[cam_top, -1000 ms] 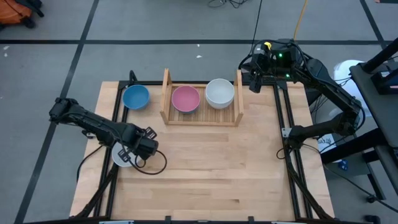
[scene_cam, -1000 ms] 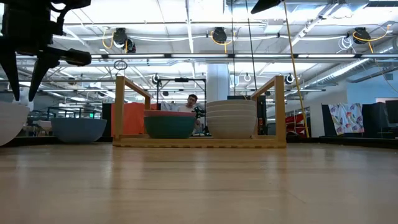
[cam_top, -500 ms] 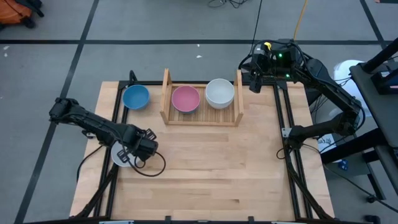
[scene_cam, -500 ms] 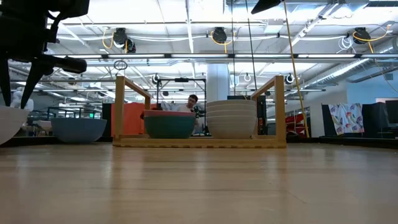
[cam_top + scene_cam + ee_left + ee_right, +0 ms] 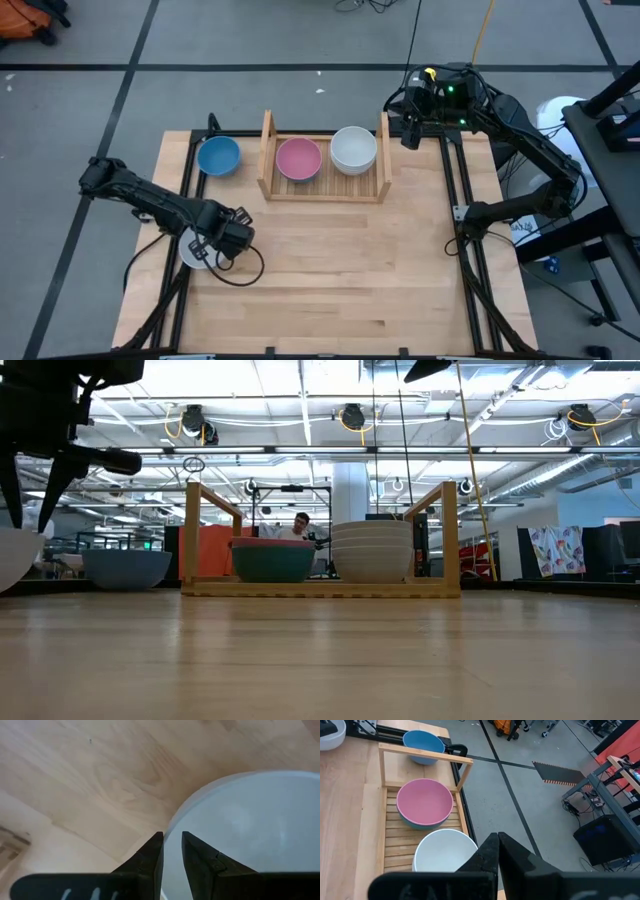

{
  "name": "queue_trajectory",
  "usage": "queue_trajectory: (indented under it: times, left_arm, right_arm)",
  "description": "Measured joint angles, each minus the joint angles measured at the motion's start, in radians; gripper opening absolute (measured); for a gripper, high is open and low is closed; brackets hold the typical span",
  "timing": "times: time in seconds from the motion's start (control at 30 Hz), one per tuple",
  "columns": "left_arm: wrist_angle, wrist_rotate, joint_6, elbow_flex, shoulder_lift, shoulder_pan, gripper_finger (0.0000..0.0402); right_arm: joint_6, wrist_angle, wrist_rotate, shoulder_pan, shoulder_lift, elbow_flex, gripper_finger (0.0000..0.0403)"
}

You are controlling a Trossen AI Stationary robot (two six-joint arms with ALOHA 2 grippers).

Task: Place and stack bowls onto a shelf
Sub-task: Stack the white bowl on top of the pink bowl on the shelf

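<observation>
A lone white bowl sits on its base at the table's left edge. My left gripper is at its rim. The shelf stands at the far side. It holds a pink bowl nested in a teal bowl. Beside that pair is a stack of white bowls. A blue bowl rests on the table left of the shelf. My right gripper waits shut, beyond the shelf's right panel. My left gripper is part open around the white bowl's rim on the side facing the table's middle. One finger is inside the bowl and one outside. The fingers come from above, pointing almost straight down. The bowl stays upright with its base on the table.
Black frame rails run along the table's left and right sides. Bare wood fills the table's middle and near part. A person shows in the room behind the shelf.
My left gripper has sunk a little and shifted slightly toward the table's left, down onto the white bowl's rim. The bowl has stayed on the table.
</observation>
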Motion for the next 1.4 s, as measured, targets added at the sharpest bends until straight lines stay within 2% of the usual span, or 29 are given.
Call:
queue_trajectory:
  times: [0.27,0.57,0.9,1.03,1.13,1.27,1.4]
  left_arm:
    - [0.1,-0.002,0.031,-0.045,0.0,0.0,0.0074]
    - [0.084,-0.052,0.035,-0.046,0.0,0.0,0.0074]
    - [0.114,0.032,0.011,-0.074,0.0,0.001,0.0074]
    - [0.113,0.026,-0.012,-0.113,0.0,0.002,0.0074]
    - [0.114,0.027,-0.084,-0.119,0.0,0.013,0.0061]
    - [0.103,0.039,-0.129,-0.117,-0.001,0.054,0.0015]
    - [0.101,0.045,-0.135,-0.113,-0.001,0.106,0.0008]
  right_arm:
    - [0.0,0.0,0.0,0.0,0.0,0.0,0.0]
    - [0.0,0.0,0.0,0.0,0.0,0.0,0.0]
    - [0.0,0.0,0.0,0.0,0.0,0.0,0.0]
    - [0.0,0.0,0.0,0.0,0.0,0.0,0.0]
    - [0.0,0.0,0.0,0.0,0.0,0.0,0.0]
    - [0.0,0.0,0.0,0.0,0.0,0.0,0.0]
    - [0.0,0.0,0.0,0.0,0.0,0.0,0.0]
